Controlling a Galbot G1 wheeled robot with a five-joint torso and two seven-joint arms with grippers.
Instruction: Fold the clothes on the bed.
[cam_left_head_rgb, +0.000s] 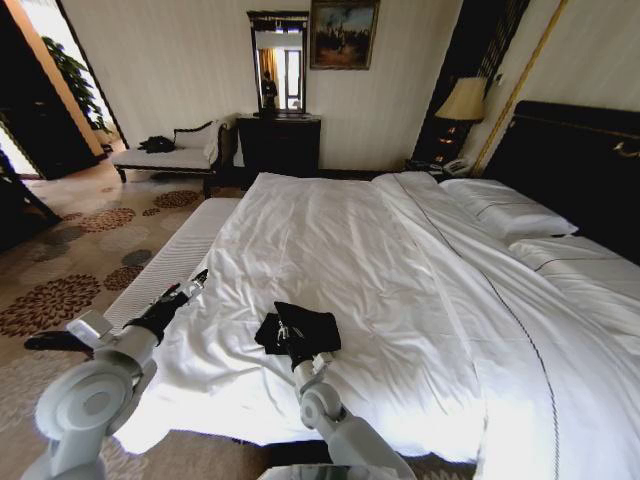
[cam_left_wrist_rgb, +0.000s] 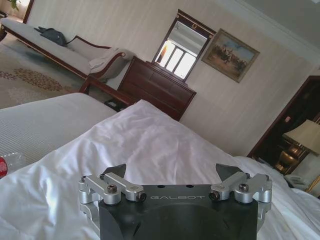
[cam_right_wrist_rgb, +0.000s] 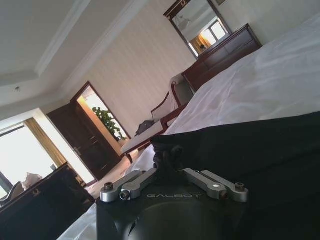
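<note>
The clothes are one black T-shirt (cam_left_head_rgb: 305, 328), lying bunched in a small folded heap near the foot edge of the bed (cam_left_head_rgb: 400, 270), on its white duvet. My right gripper (cam_left_head_rgb: 288, 338) is moving, holding a raised fold at the shirt's far left part. In the right wrist view the black fabric (cam_right_wrist_rgb: 260, 150) lies right before the right gripper (cam_right_wrist_rgb: 168, 154), whose fingers are shut together on the shirt's edge. My left gripper (cam_left_head_rgb: 190, 285) hovers over the bed's left foot corner, apart from the shirt. In the left wrist view the left gripper (cam_left_wrist_rgb: 172, 172) is open with nothing between its fingers.
A narrow white-cushioned bench (cam_left_head_rgb: 170, 262) runs along the bed's left side. Beyond it are patterned carpet (cam_left_head_rgb: 60, 300), a white chaise (cam_left_head_rgb: 170, 155) and a dark dresser (cam_left_head_rgb: 278, 145) with a mirror. Pillows (cam_left_head_rgb: 510, 215) and the dark headboard (cam_left_head_rgb: 570, 160) lie to the right.
</note>
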